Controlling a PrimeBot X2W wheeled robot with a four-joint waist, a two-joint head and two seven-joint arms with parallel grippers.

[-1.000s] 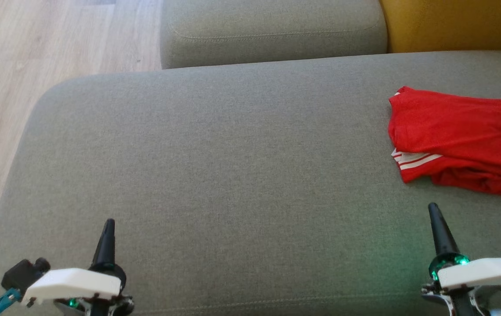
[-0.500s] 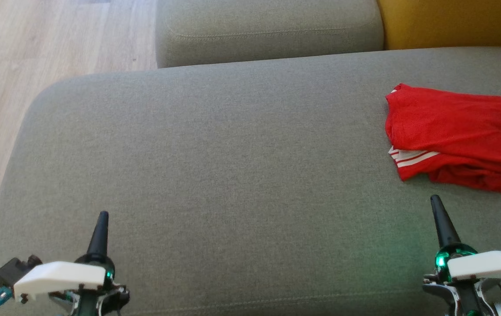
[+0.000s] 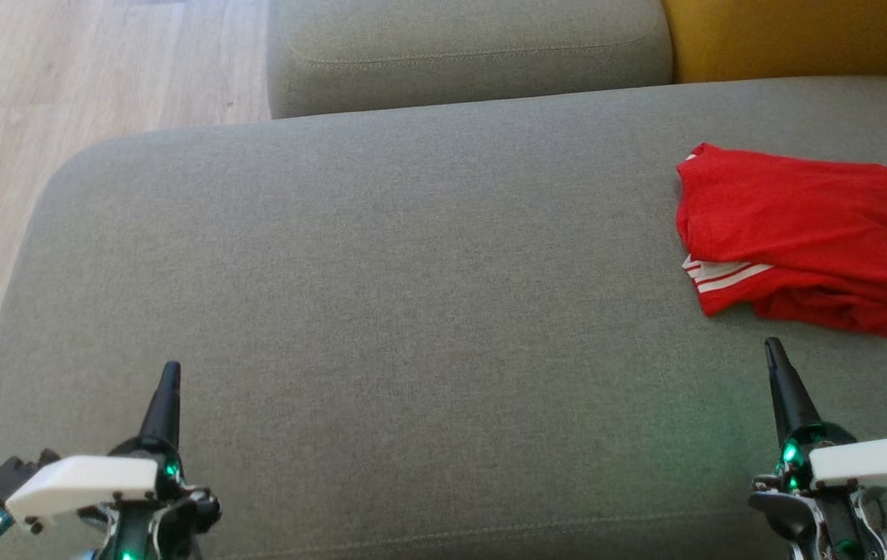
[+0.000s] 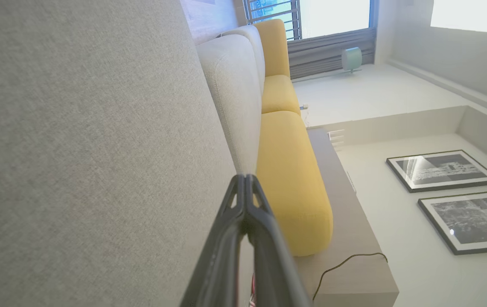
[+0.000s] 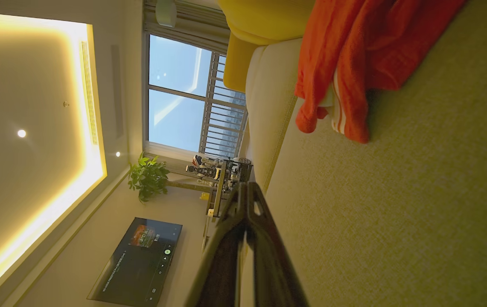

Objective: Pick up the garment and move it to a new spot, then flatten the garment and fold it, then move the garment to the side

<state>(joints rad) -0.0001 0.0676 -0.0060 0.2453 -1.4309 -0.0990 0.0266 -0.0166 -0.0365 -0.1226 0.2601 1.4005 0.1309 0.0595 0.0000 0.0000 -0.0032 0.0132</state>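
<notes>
Sofa (image 3: 412, 272): garment (image 3: 793, 233) lies folded at right end. Likely soft, light, limp; layers may slip apart if you lift one edge. Take hold through all layers at striped corner. Left claw (image 3: 169, 372), right claw (image 3: 773, 350): both pressed together, empty; right near garment.

A wide grey woven-fabric sofa seat (image 3: 412, 272) has pale wood plank flooring (image 3: 62, 78) past its left edge and a mustard-yellow cushion (image 3: 785, 35) beyond its far right corner. A barred window (image 5: 188, 111) shows daylight, beside a glowing ceiling strip (image 5: 94, 128).
</notes>
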